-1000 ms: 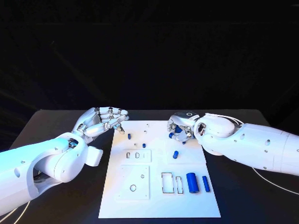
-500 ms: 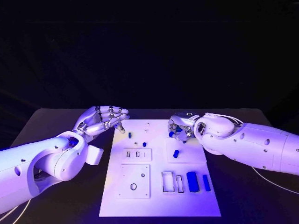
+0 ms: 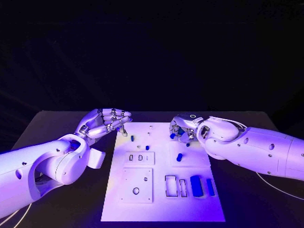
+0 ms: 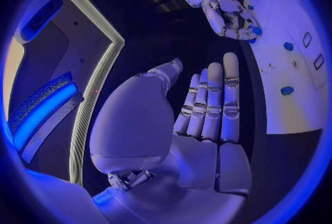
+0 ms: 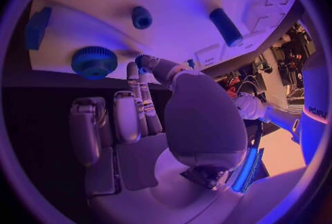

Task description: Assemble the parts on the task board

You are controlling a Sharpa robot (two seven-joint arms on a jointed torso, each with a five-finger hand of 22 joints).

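Over the far end of the task board point(image 3: 162, 209), both hands hover at the top corners.

Right hand point(image 3: 184, 129) sits at the board's far right edge with fingers curled around a small blue part point(image 3: 172, 136), looks pinched at the fingertips. Left hand point(image 3: 105, 121) is at the far left edge, fingers held nearly straight together, nothing in it as far as I can see. More blue parts lie mid-board point(image 3: 178, 156), and a blue cylinder point(image 3: 195, 185) sits near the right front corner.
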